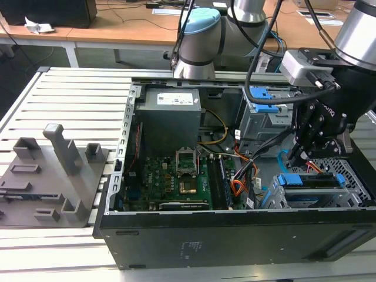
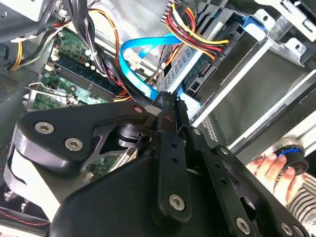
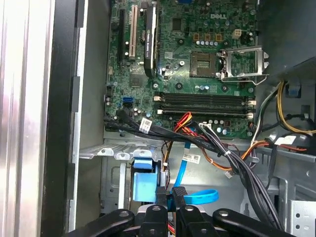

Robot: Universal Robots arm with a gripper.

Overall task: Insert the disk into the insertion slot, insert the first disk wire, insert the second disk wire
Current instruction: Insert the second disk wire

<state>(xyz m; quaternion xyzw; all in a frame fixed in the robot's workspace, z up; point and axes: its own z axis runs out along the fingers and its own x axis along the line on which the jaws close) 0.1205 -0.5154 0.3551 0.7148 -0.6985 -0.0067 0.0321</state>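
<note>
The disk (image 1: 311,181), in its blue carrier, sits inside the insertion slot (image 1: 354,176), the low perforated cage at the exterior view's right. My gripper (image 1: 298,157) hangs just above the disk's rear end. In the second wrist view the gripper (image 2: 168,98) is shut on the plug end of the second disk wire (image 2: 140,47), a flat light-blue cable that loops away behind it. A black plug with red and yellow wires (image 2: 197,29) sits at the disk's rear edge (image 2: 195,74). In the first wrist view the gripper (image 3: 169,193) is beside the blue carrier (image 3: 144,180), and the blue wire (image 3: 200,197) curls off to one side.
The open case holds a motherboard (image 1: 176,176), a grey power supply (image 1: 170,117) and a taller cage with a blue latch (image 1: 264,100). Black cable bundles (image 3: 232,158) cross near the gripper. A grey fixture (image 1: 53,176) lies at the exterior view's left. A person's hand (image 2: 269,168) is beside the case.
</note>
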